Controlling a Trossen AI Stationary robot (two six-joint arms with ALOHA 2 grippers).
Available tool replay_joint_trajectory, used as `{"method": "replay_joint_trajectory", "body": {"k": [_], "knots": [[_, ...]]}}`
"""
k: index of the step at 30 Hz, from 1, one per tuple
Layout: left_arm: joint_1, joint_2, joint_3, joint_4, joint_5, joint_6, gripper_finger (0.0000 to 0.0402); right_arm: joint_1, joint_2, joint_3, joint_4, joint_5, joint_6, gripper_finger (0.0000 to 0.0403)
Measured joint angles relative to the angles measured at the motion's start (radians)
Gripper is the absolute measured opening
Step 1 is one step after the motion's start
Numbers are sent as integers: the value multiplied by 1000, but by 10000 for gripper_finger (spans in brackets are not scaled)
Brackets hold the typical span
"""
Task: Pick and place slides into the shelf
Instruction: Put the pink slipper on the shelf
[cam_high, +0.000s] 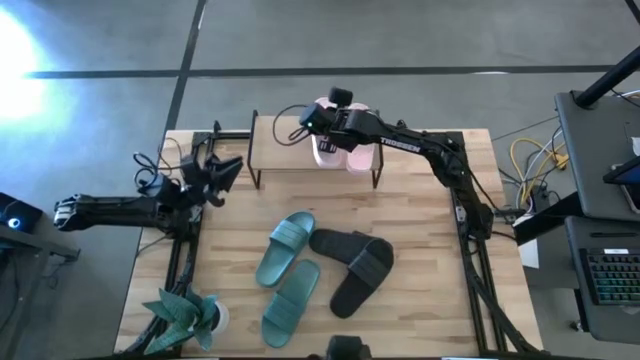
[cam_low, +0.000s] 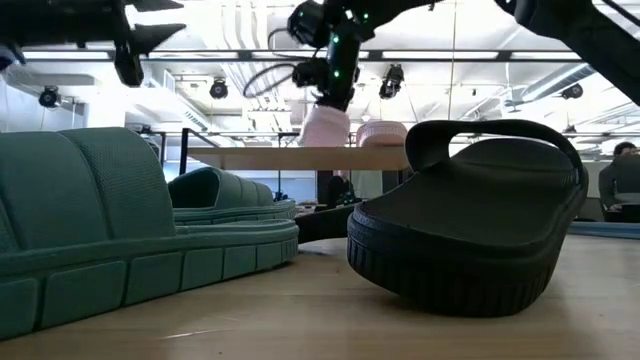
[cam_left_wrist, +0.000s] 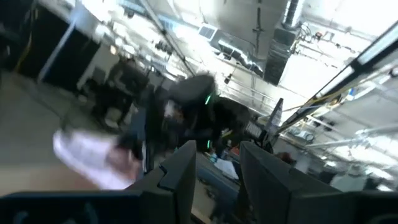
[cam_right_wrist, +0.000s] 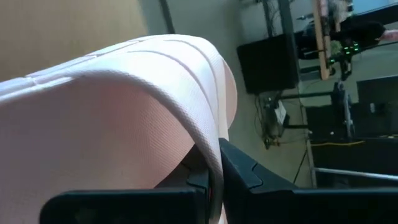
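Note:
My right gripper (cam_high: 325, 128) reaches over the shelf (cam_high: 285, 158) and is shut on a light pink slide (cam_high: 324, 151). The second pink slide (cam_high: 359, 157) lies flat on the shelf's plank beside it. The teal-green pair (cam_high: 285, 247) (cam_high: 290, 300) and the black pair (cam_high: 352, 247) (cam_high: 362, 283) lie on the tabletop nearer the front, one black slide overlapping the other. My left gripper (cam_left_wrist: 217, 180) is open, holds nothing and hangs in the air by the shelf's left end (cam_high: 215, 172). My right gripper pinches the pink slide's wide strap at its edge (cam_right_wrist: 208, 134) between its two fingers (cam_right_wrist: 249, 177), coming from above. In the low view the slide (cam_low: 325, 125) hangs tilted below the gripper (cam_low: 335, 92), its lower end at the shelf's plank (cam_low: 260, 158).
A teal-green potted plant (cam_high: 185, 315) stands at the table's near left corner. Black frame rails run along the table's left (cam_high: 185, 255) and right (cam_high: 470, 250) sides. The shelf's left half (cam_high: 280, 150) is bare plank.

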Motion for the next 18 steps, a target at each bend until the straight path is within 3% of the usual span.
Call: {"method": "replay_joint_trajectory", "body": {"k": [4,9,18], "knots": [[6,37,113,-121,-12,130,111,1,-2,0,-56,25,23,13],[25,113,241,-331,-17,150,111,-1,-2,-12,-70,102,11,13],[33,185,341,-379,-12,164,111,4,-2,-18,-120,35,34,13]]}}
